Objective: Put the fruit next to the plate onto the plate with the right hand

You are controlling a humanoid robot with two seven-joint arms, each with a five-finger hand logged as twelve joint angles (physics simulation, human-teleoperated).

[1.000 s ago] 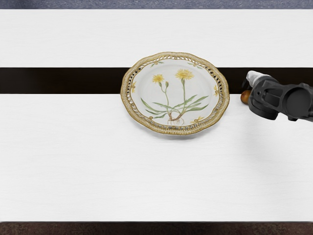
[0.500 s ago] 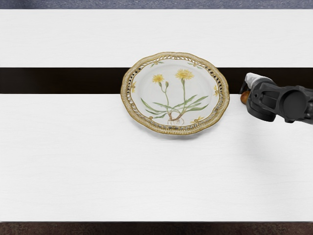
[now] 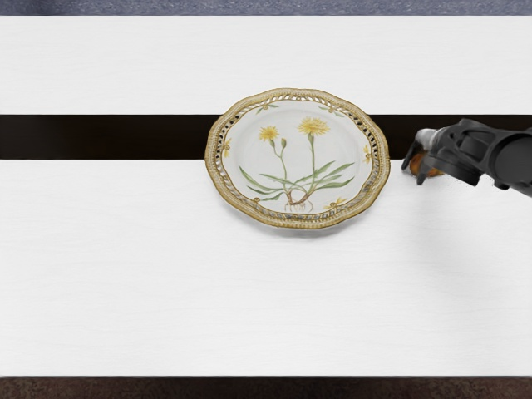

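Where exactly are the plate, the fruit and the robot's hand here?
Plate (image 3: 291,219), head view: its lower gold rim.
Fruit (image 3: 414,166), head view: orange sliver showing beneath the hand.
Right hand (image 3: 453,148), head view: middle of the dark hand.

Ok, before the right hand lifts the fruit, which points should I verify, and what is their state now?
1. Right hand at the fruit: ok.
2. Grasp secure: cannot tell, the hand hides most of the fruit.
3. Fruit on the plate: not ok, it lies right of the rim.
4. Plate flat on the table: ok.
5. Left arm out of the way: ok, it is not in view.
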